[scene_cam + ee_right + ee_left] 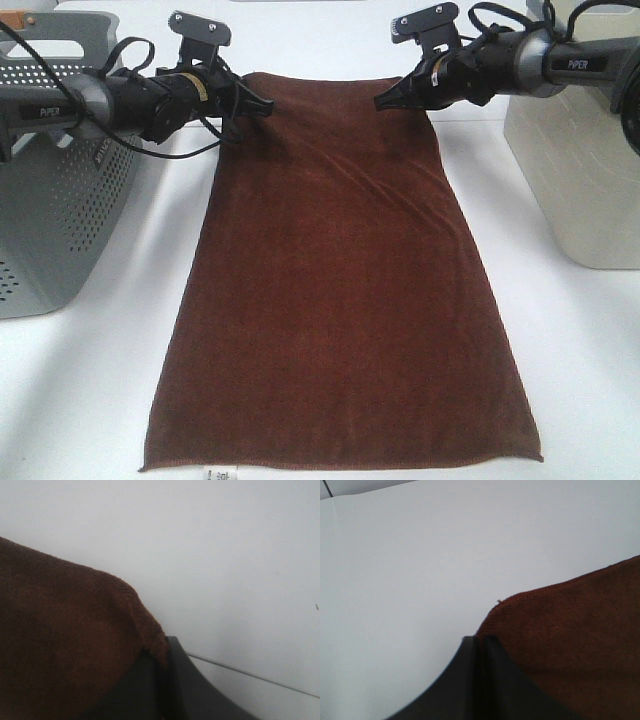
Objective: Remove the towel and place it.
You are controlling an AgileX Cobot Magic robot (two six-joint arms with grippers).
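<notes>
white table [120,400] | towel [340,300] flat | grey basket [50,180] left, cream bin [580,170] right

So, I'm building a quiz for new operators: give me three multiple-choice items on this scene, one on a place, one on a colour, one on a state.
1. Where is the grey perforated basket?
A. left of the towel
B. on the towel
C. right of the towel

2. What colour is the towel?
A. blue
B. reddish-brown
C. white

3. How does the left gripper stand?
A. wide open above the table
B. shut on a towel corner
C. holding a basket

Answers:
1 A: in the high view it stands at the left edge.
2 B: the plush cloth is dark reddish-brown.
3 B: its jaws meet at the corner, as with the right gripper.
</notes>
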